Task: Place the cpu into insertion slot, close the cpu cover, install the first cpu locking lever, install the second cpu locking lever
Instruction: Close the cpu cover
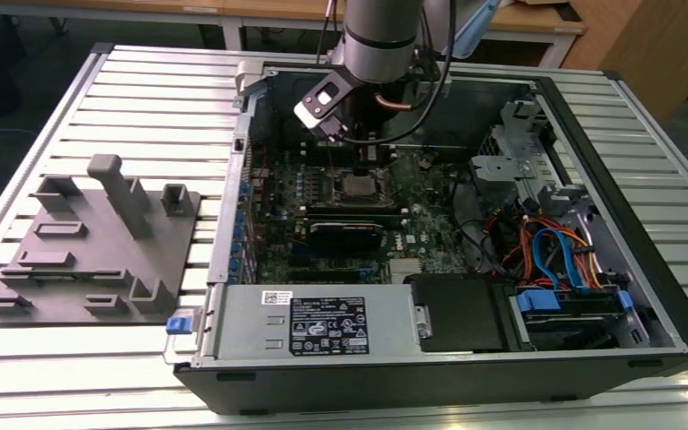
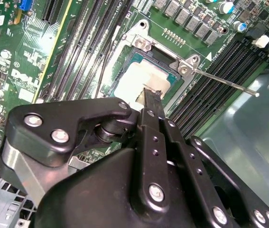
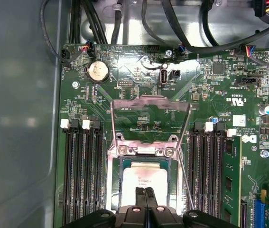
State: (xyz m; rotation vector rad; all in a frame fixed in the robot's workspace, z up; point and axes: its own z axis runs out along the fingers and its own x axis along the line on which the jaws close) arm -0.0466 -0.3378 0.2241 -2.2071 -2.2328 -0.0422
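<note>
Cpu [image 3: 143, 178] lies in the slot [image 3: 113, 185], lower centre; cover [image 3: 151, 103] stands open, lever [image 2: 224, 82] unlatched. Fingers [image 3: 140, 197] are pinched together, holding nothing.

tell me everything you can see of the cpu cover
The cpu cover is a thin, silvery metal frame with a large square cut-out showing green board through it. In the first wrist view it stands swung open, tilted back from the insertion slot and hinged at the slot's edge. The cpu lies uncovered; the pincer is clear of the cover.
</note>
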